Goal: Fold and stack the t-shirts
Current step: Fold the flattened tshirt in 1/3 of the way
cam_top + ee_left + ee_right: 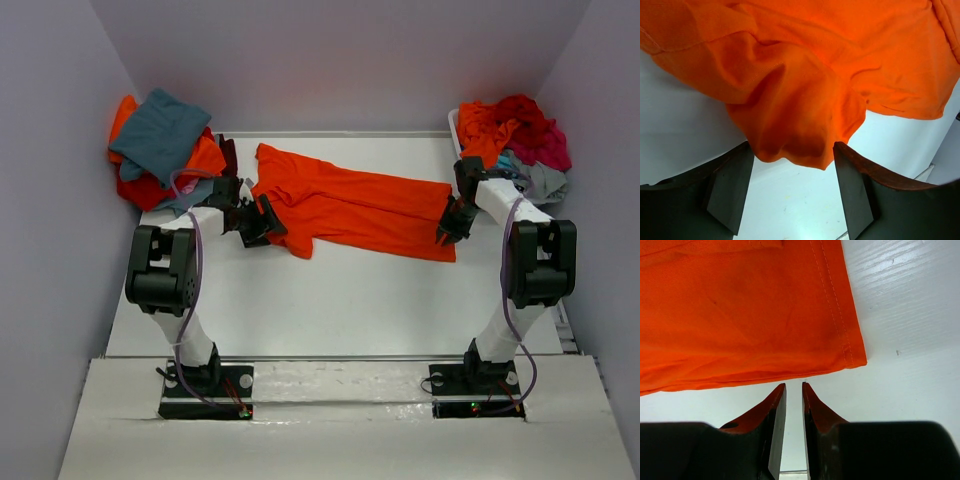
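The bright orange t-shirt (350, 205) lies stretched out on the white table (330, 320), long and narrow, and I take it as my reference for everything here. My left gripper (268, 226) is at the left end of this shirt, at its near edge, where the cloth is bunched into a rounded fold. In my left wrist view this fold (790, 135) reaches down to the space between my two dark fingers (730, 195). The fingers are spread wide, one on each side of the fold, and they do not press it. My right gripper (445, 232) is at the opposite, right end of the shirt. In my right wrist view the stitched hem corner (852, 357) lies flat on the table just in front of my fingertips and a little to one side, and bare table shows between the cloth and the tips. The fingers of this gripper are almost pressed together, with only a thin slit between them, and the slit holds nothing. To the left of the shirt, against the wall, there is a pile of other t-shirts with a teal-grey one (160, 135) on top and red and orange cloth under it. Behind the right end of the shirt stands a white bin (453, 122), and more shirts are heaped in it: orange, red (522, 112), magenta (548, 150) and grey (545, 180).
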Motion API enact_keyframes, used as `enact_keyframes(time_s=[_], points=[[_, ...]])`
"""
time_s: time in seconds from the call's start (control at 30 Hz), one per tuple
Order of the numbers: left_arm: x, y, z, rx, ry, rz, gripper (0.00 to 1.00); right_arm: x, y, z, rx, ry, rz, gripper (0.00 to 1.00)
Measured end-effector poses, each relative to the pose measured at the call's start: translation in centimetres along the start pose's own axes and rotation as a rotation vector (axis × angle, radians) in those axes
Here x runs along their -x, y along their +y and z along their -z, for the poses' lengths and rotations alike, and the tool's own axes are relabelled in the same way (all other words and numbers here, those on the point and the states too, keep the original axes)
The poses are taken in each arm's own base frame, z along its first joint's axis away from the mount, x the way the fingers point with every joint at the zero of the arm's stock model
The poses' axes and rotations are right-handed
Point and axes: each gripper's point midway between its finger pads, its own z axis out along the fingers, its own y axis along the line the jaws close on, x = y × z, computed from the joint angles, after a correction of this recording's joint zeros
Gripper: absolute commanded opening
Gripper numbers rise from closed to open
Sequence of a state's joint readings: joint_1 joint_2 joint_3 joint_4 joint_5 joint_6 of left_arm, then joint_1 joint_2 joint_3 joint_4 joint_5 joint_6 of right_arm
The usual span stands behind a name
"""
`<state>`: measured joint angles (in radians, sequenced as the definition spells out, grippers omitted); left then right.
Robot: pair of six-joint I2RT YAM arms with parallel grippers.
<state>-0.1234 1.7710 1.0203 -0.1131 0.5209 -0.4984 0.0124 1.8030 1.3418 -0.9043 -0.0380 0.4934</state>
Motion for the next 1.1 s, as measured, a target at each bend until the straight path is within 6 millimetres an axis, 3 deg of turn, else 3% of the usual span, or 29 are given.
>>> enact_keyframes(time_s=[0.3, 0.33, 0.43, 0.9, 1.1], points=[[-0.7, 0.2, -0.1, -0.007, 0.015, 0.011, 0.53, 0.0, 0.0, 0.0, 0.000, -0.001, 0.000, 0.25], [-0.7, 0.2, 0.0, -0.007, 0.015, 0.010, 0.46, 0.0, 0.0, 0.0, 0.000, -0.001, 0.000, 0.25], [-0.9, 0.2, 0.4, -0.004, 0.014, 0.005, 0.36, 0.0, 0.0, 0.0, 0.000, 0.000, 0.000, 0.25], [-0.9, -0.8, 4.7, 0.064, -0.007, -0.059, 0.33, 0.1, 0.3, -0.5, 0.012, 0.001, -0.001, 0.25], [-1.1, 0.0, 5.8, 0.145, 0.023, -0.073, 0.33, -0.2, 0.3, -1.3, 0.014, 0.019, -0.002, 0.25]])
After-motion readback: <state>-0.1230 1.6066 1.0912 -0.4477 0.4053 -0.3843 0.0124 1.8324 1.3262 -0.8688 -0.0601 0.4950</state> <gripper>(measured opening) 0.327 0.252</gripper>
